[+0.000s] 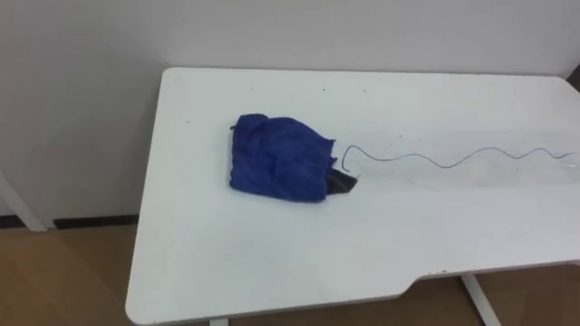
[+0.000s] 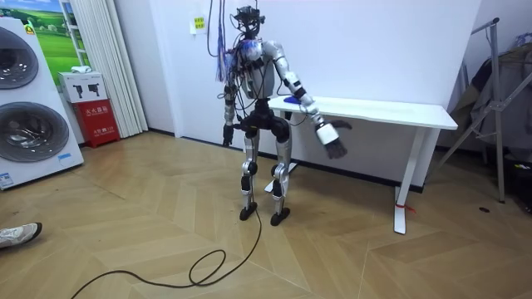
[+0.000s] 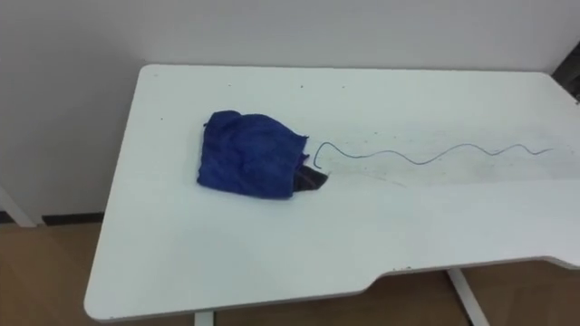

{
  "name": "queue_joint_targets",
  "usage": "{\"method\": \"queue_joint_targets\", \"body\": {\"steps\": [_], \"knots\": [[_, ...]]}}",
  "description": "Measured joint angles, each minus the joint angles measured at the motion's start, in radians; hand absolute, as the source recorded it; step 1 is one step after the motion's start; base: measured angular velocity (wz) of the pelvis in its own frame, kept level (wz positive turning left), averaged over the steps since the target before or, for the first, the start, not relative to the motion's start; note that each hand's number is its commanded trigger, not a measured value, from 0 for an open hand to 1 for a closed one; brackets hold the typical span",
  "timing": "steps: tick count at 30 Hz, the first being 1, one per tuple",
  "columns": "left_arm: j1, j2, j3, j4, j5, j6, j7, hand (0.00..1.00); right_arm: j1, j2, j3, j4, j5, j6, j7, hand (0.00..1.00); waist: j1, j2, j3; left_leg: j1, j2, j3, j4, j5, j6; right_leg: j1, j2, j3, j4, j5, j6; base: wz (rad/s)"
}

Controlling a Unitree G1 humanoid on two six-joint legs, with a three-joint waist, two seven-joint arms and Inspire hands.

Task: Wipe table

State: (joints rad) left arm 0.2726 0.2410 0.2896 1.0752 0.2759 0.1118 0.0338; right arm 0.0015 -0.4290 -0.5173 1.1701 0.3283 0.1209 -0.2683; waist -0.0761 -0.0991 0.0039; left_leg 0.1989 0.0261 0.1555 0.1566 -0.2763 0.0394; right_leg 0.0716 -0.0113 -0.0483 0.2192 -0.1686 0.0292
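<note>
A white tabletop (image 1: 272,263) stands against a pale wall (image 1: 82,109), with wood floor (image 1: 54,281) showing at the lower left of the frame. A crumpled blue cloth (image 1: 279,157) lies on the tabletop, left of centre, and nothing is touching it. A small dark object (image 1: 343,183) peeks out from under the cloth's lower right edge; what it is cannot be told. A thin blue wavy line (image 1: 453,161) is drawn on the tabletop. It starts with a loop just beside the cloth and runs to the right edge of the frame.

In the room view the robot stands on the floor at the table's left end, roughly at the middle of the frame. Its right arm reaches toward the room view's right. The right hand (image 2: 332,138) hangs in front of the table edge, below the tabletop, with its fingers loose and pointing down and nothing in them. The left hand (image 2: 226,138) hangs by the robot's side toward the room view's left; it is open. Two washing machines (image 2: 25,108) stand at the far left. A person's shoe (image 2: 18,235) shows at the lower left edge.
</note>
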Motion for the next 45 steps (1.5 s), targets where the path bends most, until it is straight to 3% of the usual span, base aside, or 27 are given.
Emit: {"method": "queue_joint_targets", "body": {"steps": [4,7,11,15,17,20,24,29,32,36,43,45], "knots": [[0.001,0.002,-0.024,-0.013,0.000,-0.002,-0.001,0.00,-0.036,-0.004,0.046,-0.239,-0.140,-0.008,-0.073,0.00,0.013,0.007,-0.0015,-0.019,-0.004,0.009,0.008,0.000,0.000,-0.021,0.002,0.000,0.002,0.000,0.000,-0.04],[0.006,-0.001,-0.063,-0.030,0.002,-0.002,0.001,0.00,-0.070,-0.004,0.115,-0.428,-0.283,-0.023,-0.122,0.00,0.027,0.022,0.0037,-0.028,-0.003,0.011,0.013,0.000,0.000,-0.026,0.002,-0.001,-0.001,0.001,-0.001,-0.05],[-0.012,-0.010,-0.100,-0.045,0.002,-0.008,0.004,0.00,-0.089,0.003,0.231,-0.715,-0.542,-0.036,-0.143,0.00,0.062,0.041,-0.0049,-0.029,-0.002,0.007,0.012,0.004,-0.006,-0.035,0.001,-0.011,0.003,0.001,-0.001,0.00],[-0.016,-0.009,-0.170,-0.048,0.000,-0.013,0.006,0.00,-0.152,0.009,0.344,-0.918,-0.722,-0.068,-0.176,0.00,0.112,0.042,0.0016,-0.016,0.003,0.002,0.010,0.006,-0.009,-0.022,0.002,-0.038,-0.001,0.001,-0.002,0.02],[-0.018,-0.017,-0.177,-0.049,0.001,-0.014,0.003,0.00,-0.171,0.014,0.393,-0.986,-0.799,-0.078,-0.176,0.00,0.140,0.038,0.0011,-0.018,0.010,-0.016,0.011,0.006,-0.009,-0.019,0.002,-0.053,-0.002,0.001,-0.002,0.18],[-0.022,-0.023,-0.207,-0.050,0.001,-0.019,-0.002,0.00,-0.225,0.020,0.463,-1.040,-0.902,-0.102,-0.175,0.00,0.161,0.032,0.0021,-0.033,0.008,-0.032,0.011,0.006,-0.009,-0.018,-0.004,-0.092,-0.003,0.001,-0.002,0.22],[-0.024,-0.022,-0.255,-0.052,0.000,-0.016,-0.007,0.00,-0.278,0.025,0.592,-1.067,-1.004,-0.109,-0.127,0.00,0.200,0.029,0.0014,-0.039,0.001,-0.056,0.012,0.006,-0.009,-0.013,-0.005,-0.102,-0.018,0.002,-0.003,0.14],[-0.025,-0.022,-0.261,-0.053,0.002,-0.014,-0.017,0.00,-0.279,0.040,0.687,-1.080,-1.144,-0.107,-0.061,0.00,0.237,0.027,-0.0001,-0.040,0.006,-0.078,0.011,0.006,-0.009,0.003,-0.008,-0.130,-0.035,0.002,-0.003,0.15],[-0.027,-0.020,-0.264,-0.063,0.001,-0.015,-0.019,0.00,-0.279,0.041,0.756,-1.071,-1.189,-0.104,-0.033,0.00,0.250,0.033,0.0082,-0.039,0.002,-0.090,0.010,0.006,-0.009,0.012,-0.007,-0.141,-0.036,0.002,-0.003,0.10],[-0.043,-0.016,-0.264,-0.069,0.004,-0.013,-0.026,0.00,-0.278,0.045,0.832,-1.002,-1.248,-0.095,0.035,0.00,0.274,0.017,0.0101,-0.052,0.004,-0.103,0.010,0.006,-0.009,0.011,-0.007,-0.147,-0.062,0.002,-0.004,0.05],[-0.051,-0.016,-0.275,-0.088,0.043,-0.008,-0.043,0.00,-0.265,0.055,0.925,-0.900,-1.263,-0.067,0.124,0.00,0.273,0.022,0.0107,-0.044,-0.002,-0.133,0.012,0.006,-0.009,0.026,-0.005,-0.145,-0.069,0.002,-0.004,0.03],[-0.046,-0.016,-0.274,-0.106,0.043,-0.009,-0.045,0.00,-0.217,0.055,0.925,-0.891,-1.267,-0.067,0.130,0.00,0.264,0.027,0.0107,-0.031,-0.002,-0.133,0.015,0.006,-0.009,0.044,-0.006,-0.143,-0.069,0.002,-0.004,0.12]]}}
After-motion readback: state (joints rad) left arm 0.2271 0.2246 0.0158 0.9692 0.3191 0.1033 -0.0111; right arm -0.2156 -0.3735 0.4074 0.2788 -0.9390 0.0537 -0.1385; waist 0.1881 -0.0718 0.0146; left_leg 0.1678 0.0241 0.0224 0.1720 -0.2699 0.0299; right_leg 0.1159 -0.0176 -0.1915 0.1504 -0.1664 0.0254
